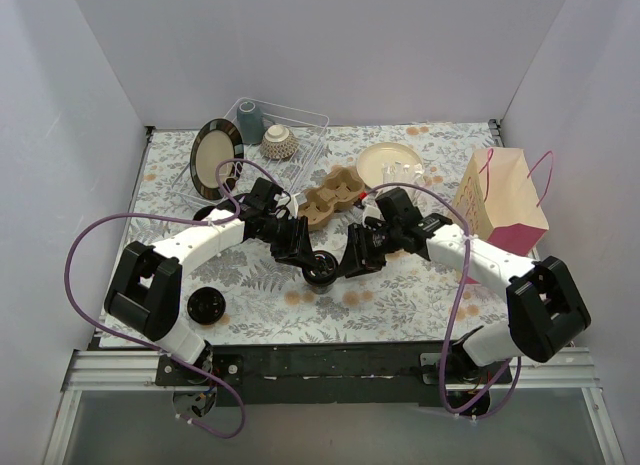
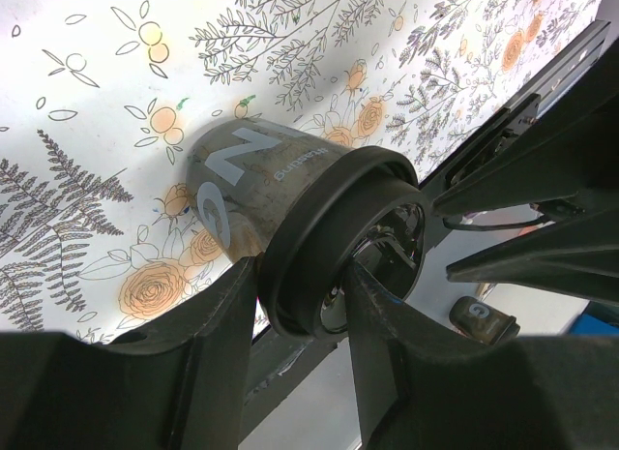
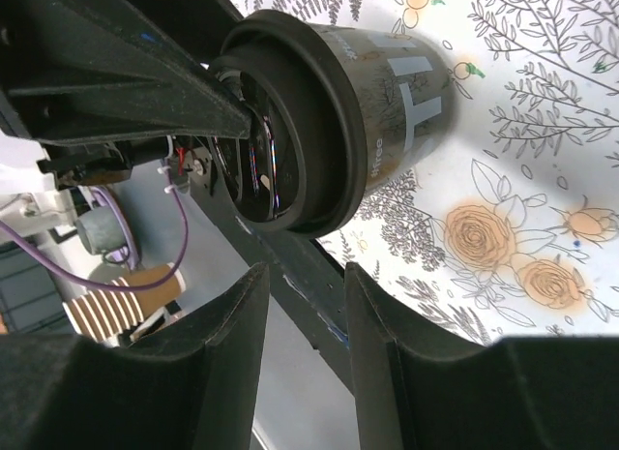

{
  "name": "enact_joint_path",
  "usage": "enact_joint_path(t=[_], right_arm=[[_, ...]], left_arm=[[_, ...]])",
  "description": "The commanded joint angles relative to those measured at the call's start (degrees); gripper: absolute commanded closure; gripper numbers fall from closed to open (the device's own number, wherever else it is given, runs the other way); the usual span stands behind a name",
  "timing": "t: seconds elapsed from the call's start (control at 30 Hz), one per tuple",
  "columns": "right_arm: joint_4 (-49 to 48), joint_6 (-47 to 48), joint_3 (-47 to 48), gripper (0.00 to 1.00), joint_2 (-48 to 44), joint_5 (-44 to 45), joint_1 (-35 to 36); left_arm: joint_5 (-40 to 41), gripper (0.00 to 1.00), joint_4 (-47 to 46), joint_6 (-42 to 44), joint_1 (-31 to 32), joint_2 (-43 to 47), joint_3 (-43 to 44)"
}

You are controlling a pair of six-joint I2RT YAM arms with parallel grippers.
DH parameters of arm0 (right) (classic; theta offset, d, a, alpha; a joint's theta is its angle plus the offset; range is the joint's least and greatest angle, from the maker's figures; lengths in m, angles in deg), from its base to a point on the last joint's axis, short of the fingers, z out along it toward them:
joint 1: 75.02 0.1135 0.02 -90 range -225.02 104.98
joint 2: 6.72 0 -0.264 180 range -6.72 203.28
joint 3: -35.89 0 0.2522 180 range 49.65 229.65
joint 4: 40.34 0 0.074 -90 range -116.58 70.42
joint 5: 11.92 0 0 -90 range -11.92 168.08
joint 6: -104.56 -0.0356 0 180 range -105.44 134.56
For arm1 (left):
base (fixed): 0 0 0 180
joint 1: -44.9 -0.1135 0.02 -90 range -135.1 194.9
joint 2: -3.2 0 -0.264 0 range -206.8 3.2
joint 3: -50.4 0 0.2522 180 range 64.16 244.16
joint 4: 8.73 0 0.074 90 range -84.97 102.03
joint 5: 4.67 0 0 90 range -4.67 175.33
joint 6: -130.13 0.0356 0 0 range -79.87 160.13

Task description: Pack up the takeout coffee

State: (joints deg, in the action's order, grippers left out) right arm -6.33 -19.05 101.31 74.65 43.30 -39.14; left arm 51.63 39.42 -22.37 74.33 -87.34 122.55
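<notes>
Mid-table between both arms, lidded coffee cup (image 1: 322,270) is pinched at its black lid by left gripper (image 2: 302,285), jaws half-closed; right gripper (image 3: 305,276) is partly open and empty, just beside the cup.

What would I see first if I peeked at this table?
A coffee cup with a black lid, right in the middle: the left pincer grips its lid, and the right pincer hovers open close by. A cream-and-pink paper bag stands at the right, with a brown cup carrier just beyond the pincers.
</notes>
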Motion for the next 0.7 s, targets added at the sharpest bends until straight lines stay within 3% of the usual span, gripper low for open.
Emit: enact_joint_path(t=[0.0,0.67], right_arm=[[-7.8,-4.6,-1.6,0.55,0.7,-1.3,0.6],[-6.7,-4.5,-2.6,0.62,4.7,1.7,2.0]], left_arm=[[16.9,0.66,8.1,4.1,1.0,-6.1,-5.2],[16.6,0.66,7.8,4.1,1.0,-6.8,-5.4]])
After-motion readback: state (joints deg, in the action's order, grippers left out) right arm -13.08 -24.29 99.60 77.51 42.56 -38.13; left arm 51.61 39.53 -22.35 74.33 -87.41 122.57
